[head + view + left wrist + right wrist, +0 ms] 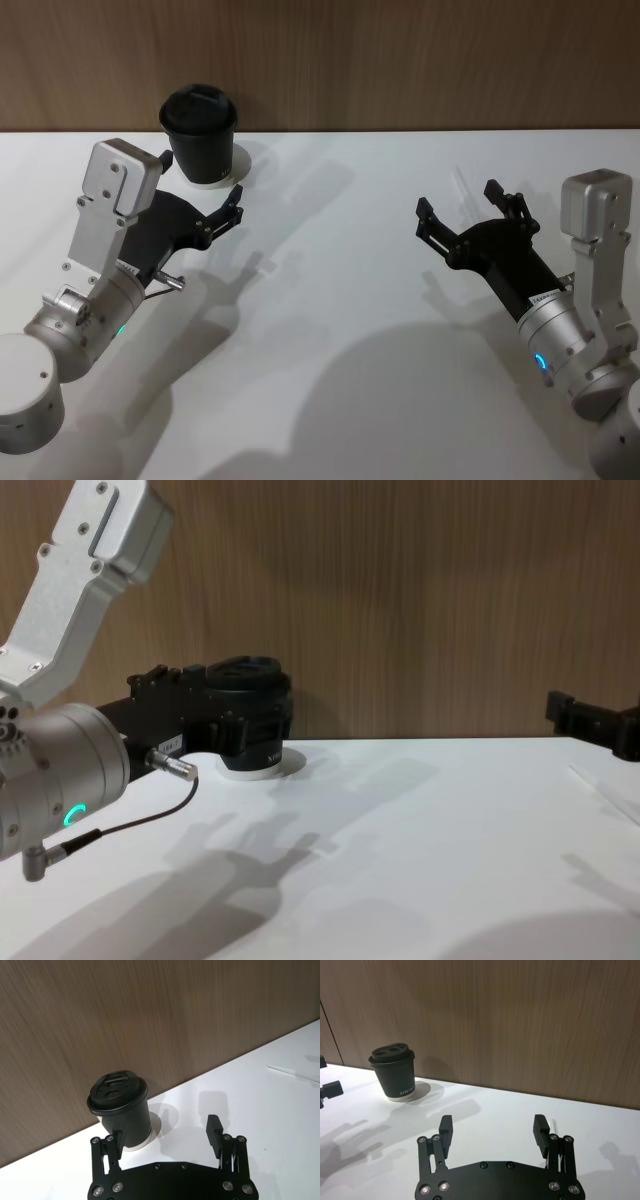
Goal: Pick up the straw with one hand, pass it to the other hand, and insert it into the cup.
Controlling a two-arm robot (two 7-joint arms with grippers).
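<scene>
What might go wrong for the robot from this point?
1. The straw lies flat, thin and white on the white table, near the open right gripper; a grasp may slip or miss.
2. The open left gripper sits right next to the cup; a careless move might knock it over.

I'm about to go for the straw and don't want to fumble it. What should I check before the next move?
1. Black two-finger right gripper open and empty: ok.
2. Black two-finger left gripper open and empty, ready to receive: ok.
3. Thin white straw lying free on the white table: ok.
4. Straw centred between the right gripper's fingers: not ok. It lies just outside one finger.
5. Small black paper cup upright, with its black domed lid on: ok.
6. Lid opening clear for the straw: cannot tell.
</scene>
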